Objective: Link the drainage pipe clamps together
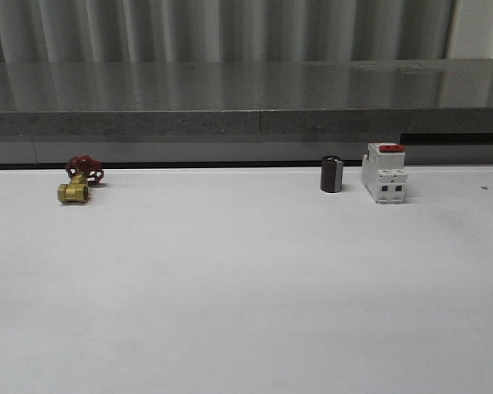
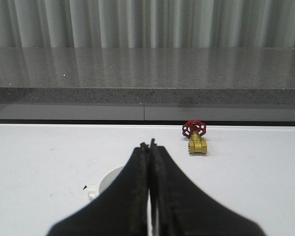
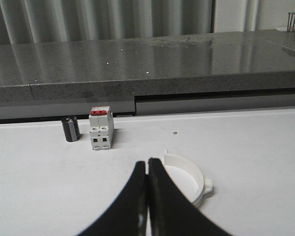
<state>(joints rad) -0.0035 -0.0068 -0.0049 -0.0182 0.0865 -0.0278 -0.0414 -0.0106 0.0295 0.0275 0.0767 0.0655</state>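
One white half-ring pipe clamp (image 3: pixel 189 177) lies on the white table just beyond and beside my right gripper (image 3: pixel 147 161), which is shut with nothing between its black fingers. Another white clamp (image 2: pixel 108 180), with a small tab, lies partly hidden behind my left gripper (image 2: pixel 148 145). That gripper is shut too and holds nothing. The two clamps lie apart, one near each gripper.
A brass valve with a red handwheel (image 1: pixel 78 179) sits at the table's back left. A small dark cylinder (image 1: pixel 331 174) and a white breaker with a red switch (image 1: pixel 384 171) stand at the back right. A grey stone ledge (image 1: pixel 246 107) runs behind the table.
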